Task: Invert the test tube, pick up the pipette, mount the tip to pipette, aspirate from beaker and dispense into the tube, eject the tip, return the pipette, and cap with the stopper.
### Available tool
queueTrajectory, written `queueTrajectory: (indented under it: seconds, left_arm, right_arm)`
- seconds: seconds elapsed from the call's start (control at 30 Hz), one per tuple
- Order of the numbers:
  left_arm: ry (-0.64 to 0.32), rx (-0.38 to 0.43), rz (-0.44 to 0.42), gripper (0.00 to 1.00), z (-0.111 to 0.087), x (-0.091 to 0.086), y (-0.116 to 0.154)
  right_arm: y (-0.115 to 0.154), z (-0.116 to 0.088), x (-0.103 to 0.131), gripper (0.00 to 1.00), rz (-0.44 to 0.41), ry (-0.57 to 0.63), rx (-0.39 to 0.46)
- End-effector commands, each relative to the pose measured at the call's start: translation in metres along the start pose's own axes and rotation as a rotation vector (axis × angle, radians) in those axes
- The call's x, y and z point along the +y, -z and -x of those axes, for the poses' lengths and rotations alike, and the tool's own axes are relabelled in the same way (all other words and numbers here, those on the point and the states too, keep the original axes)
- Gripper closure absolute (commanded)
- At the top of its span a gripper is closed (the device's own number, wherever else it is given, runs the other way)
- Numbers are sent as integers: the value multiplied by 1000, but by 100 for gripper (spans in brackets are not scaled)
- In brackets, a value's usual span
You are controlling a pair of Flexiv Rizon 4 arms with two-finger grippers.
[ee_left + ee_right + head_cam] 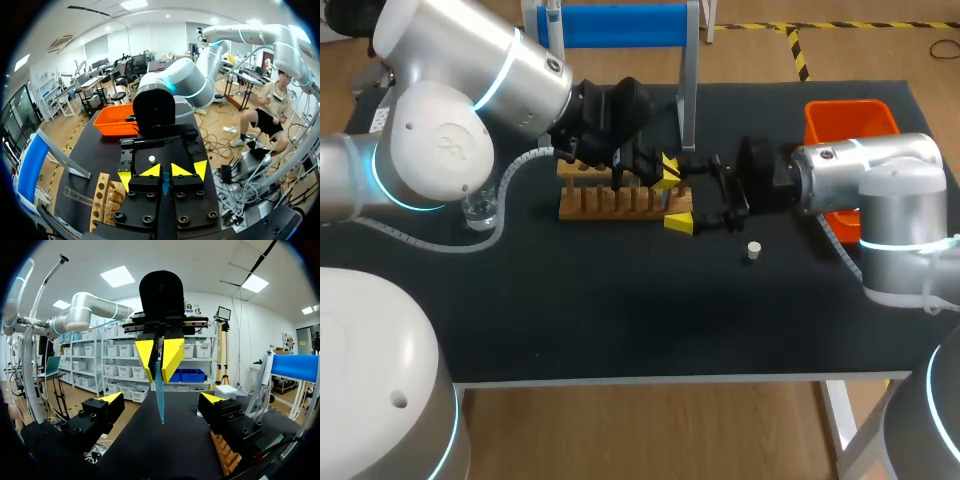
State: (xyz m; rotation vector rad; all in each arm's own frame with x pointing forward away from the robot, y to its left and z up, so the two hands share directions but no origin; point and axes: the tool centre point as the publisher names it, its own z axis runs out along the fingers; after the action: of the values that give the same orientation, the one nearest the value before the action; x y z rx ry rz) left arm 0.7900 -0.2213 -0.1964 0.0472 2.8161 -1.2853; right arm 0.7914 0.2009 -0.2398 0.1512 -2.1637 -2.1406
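My left gripper (667,172) hovers over the right end of the wooden rack (620,200) and is shut on a slim blue pipette tip (160,395) that points down. My right gripper (676,196) faces it from the right, open wide, its yellow fingertips (201,168) standing on either side of the left gripper (165,171) without touching the blue tip (165,183). A clear test tube (76,194) shows by the rack (101,200). The small white stopper (753,250) lies on the black table in front of the right arm. A glass beaker (480,210) stands under the left arm.
An orange bin (850,125) sits at the back right behind the right arm. A blue stand (620,25) with a grey post (688,90) rises behind the rack. The table's front half (640,320) is bare black mat.
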Motion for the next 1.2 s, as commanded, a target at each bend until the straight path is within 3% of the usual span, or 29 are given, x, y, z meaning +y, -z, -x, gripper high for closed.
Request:
queueTrajectory:
  seconds: [0.03,0.13,0.27,0.37,0.47,0.73,1.07,1.13,1.2]
  left_arm:
    - [1,2,4,100,0,-1,0]
    - [1,2,4,100,0,-1,0]
    - [1,2,4,100,0,-1,0]
    - [1,2,4,100,0,-1,0]
    - [1,2,4,100,0,-1,0]
    - [1,2,4,100,0,-1,0]
    - [1,2,4,100,0,-1,0]
    - [1,2,4,100,0,-1,0]
    - [1,2,4,100,0,-1,0]
  right_arm:
    - [-4,3,0,0,-2,-5,8]
    - [-5,4,1,1,-1,-8,11]
    - [-8,4,1,20,3,-10,15]
    - [-9,4,1,25,6,-12,20]
    - [-11,4,2,36,13,-12,26]
    - [-13,2,3,50,17,-9,29]
    - [-11,-1,6,53,24,-9,30]
    - [-11,-1,6,58,25,-8,30]
    - [-11,-1,6,71,26,-9,31]
